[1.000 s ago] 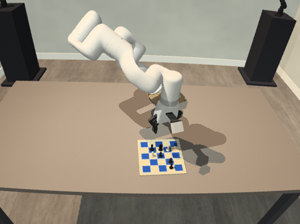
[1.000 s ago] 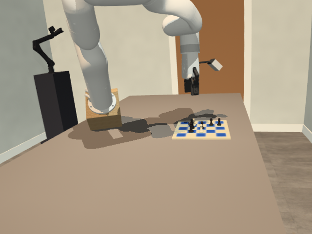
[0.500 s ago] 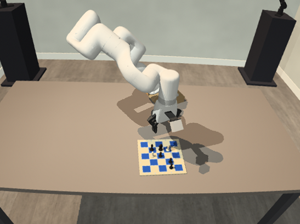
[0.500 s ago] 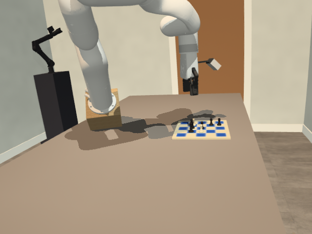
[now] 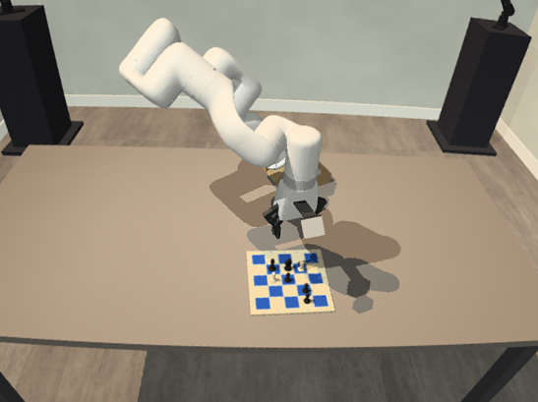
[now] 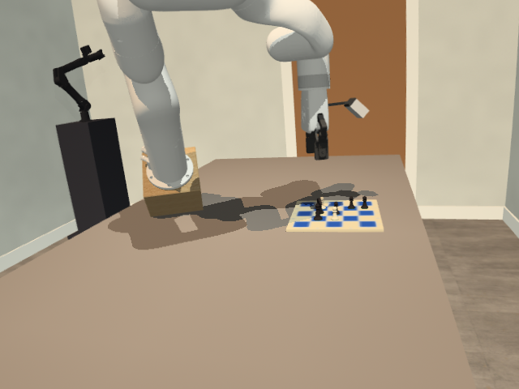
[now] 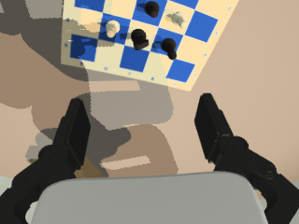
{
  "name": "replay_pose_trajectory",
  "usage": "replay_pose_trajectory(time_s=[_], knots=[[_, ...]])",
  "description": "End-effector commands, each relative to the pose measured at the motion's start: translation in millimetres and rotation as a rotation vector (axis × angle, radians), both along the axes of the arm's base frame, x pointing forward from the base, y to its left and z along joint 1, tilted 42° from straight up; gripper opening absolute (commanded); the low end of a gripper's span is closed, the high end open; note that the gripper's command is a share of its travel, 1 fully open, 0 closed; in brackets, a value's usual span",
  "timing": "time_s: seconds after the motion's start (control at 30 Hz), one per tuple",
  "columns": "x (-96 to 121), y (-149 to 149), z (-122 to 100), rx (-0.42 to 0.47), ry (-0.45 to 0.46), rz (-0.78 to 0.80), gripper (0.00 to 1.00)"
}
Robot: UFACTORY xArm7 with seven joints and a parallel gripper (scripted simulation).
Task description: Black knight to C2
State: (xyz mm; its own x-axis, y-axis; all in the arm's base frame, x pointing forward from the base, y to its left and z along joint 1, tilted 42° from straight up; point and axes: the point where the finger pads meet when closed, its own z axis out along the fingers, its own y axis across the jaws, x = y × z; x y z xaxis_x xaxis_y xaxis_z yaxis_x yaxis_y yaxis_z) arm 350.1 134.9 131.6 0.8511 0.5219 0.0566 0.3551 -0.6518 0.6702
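Note:
A small blue and cream chessboard [image 5: 276,302] [image 6: 351,224] [image 7: 219,2] lies on the table right of centre. Several black pieces and two white pieces stand on it. A bulkier black piece [image 5: 288,264] [image 7: 140,37] in the row nearest my gripper looks like the knight, but the pieces are too small to be sure. A white piece [image 5: 301,266] [image 7: 112,26] stands beside it. My gripper [image 5: 275,230] [image 6: 320,155] [image 7: 142,109] is open and empty. It hangs well above the table, just behind the board's edge on the arm's side.
The arm's wooden base block [image 6: 173,201] stands behind the board. Black pedestals [image 5: 22,73] [image 5: 482,83] [image 6: 92,167] with camera arms stand on the floor past the table's corners. The table's right edge [image 6: 423,217] runs close to the board.

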Motion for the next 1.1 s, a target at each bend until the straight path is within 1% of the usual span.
replay_pose_trajectory(time_s=[0.0,0.13,0.2,0.27,0.7,0.77,0.8,0.83,0.97,1.0,1.07], knots=[[2.6,-1.0,-2.5,0.07,-0.103,-0.129,1.0],[6.0,-5.0,-7.6,0.167,-0.238,-0.312,1.0],[6.0,-5.0,-7.6,0.167,-0.238,-0.312,1.0],[7.8,-7.3,-10.6,0.239,-0.342,-0.45,1.0],[15.9,-19.5,-26.0,0.498,-0.689,-0.949,1.0],[15.9,-19.5,-26.0,0.498,-0.689,-0.949,1.0],[16.1,-19.9,-26.5,0.554,-0.781,-1.051,1.0],[16.2,-20.1,-26.8,0.568,-0.803,-1.076,1.0],[16.4,-20.4,-27.1,0.575,-0.813,-1.089,1.0],[16.4,-20.4,-27.1,0.575,-0.813,-1.089,0.37],[16.4,-20.4,-27.1,0.575,-0.813,-1.089,0.37]])
